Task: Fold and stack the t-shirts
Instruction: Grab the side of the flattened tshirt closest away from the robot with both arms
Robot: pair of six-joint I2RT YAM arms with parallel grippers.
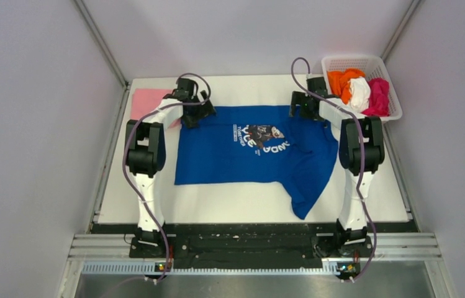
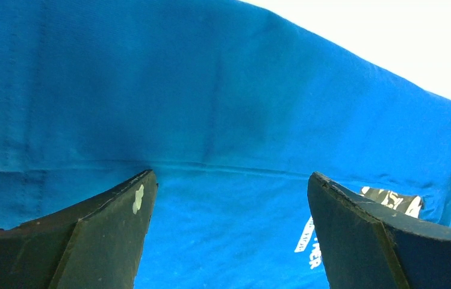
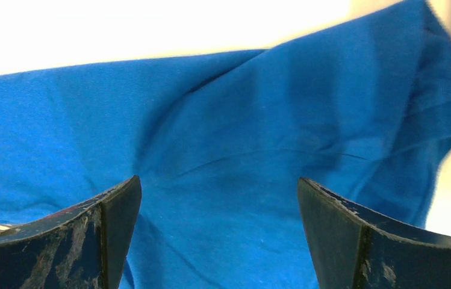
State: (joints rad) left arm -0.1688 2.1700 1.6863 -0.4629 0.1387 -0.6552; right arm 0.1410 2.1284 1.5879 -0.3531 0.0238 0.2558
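Blue t-shirt (image 1: 242,155) flat on table (image 1: 248,208), far edge under wide-open left gripper (image 1: 197,114) and right gripper (image 1: 302,106)

- I count five t-shirts: one blue tee (image 1: 242,158), one pink tee (image 1: 146,102), one orange tee (image 1: 341,81), one white tee (image 1: 360,93), one magenta tee (image 1: 379,96).
- I see one basket (image 1: 347,60).
- I run two claws: one left claw (image 2: 232,177), one right claw (image 3: 218,180).
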